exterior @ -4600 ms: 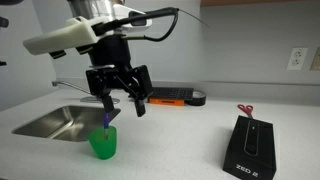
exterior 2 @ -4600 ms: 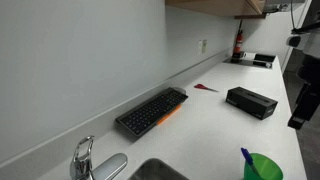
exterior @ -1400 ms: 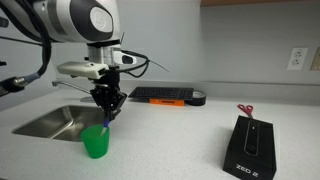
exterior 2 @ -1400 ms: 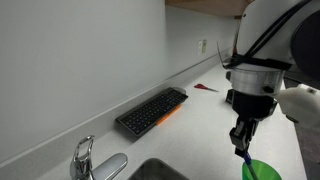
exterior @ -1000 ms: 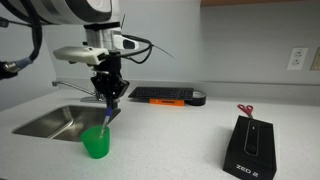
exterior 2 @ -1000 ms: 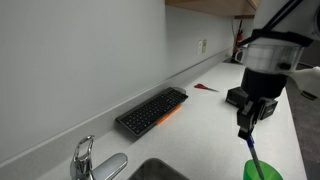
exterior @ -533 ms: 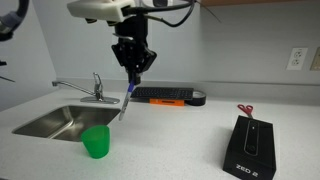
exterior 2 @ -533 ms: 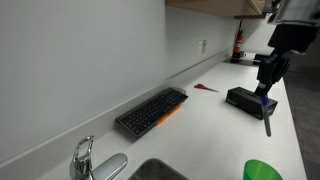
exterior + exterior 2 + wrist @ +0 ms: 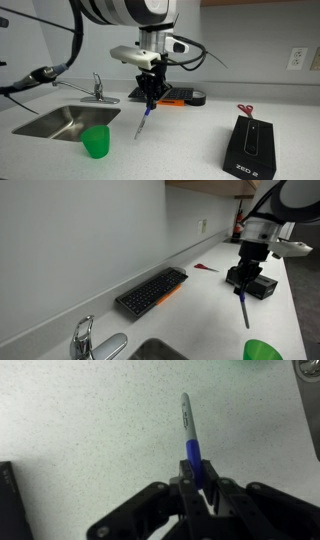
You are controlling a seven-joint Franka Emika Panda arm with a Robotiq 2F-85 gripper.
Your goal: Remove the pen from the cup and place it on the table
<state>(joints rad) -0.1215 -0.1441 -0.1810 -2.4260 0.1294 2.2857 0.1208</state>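
Note:
My gripper point(image 9: 149, 101) point(image 9: 242, 283) point(image 9: 195, 482) is shut on the blue end of the pen point(image 9: 144, 121) point(image 9: 243, 309) point(image 9: 188, 432). The pen hangs slanted from the jaws, its whitish tip pointing down just above the table point(image 9: 180, 135) point(image 9: 205, 305) point(image 9: 90, 420). In the wrist view it points away from the fingers over the speckled surface. The green cup point(image 9: 96, 141) stands to the side near the sink, with no pen showing in it; only its rim point(image 9: 266, 350) shows at a frame's bottom edge. The gripper is well away from the cup.
A steel sink point(image 9: 55, 121) with a faucet point(image 9: 96, 86) point(image 9: 83, 338) lies beside the cup. A black keyboard point(image 9: 170, 96) point(image 9: 150, 290) sits against the wall. A black box point(image 9: 248, 146) point(image 9: 252, 281) and red-handled scissors point(image 9: 245, 110) point(image 9: 203, 268) lie further along the counter.
The gripper has lifted the pen out of the cup, carried it sideways away from the sink, and lowered it toward the table. The cup has shifted slightly.

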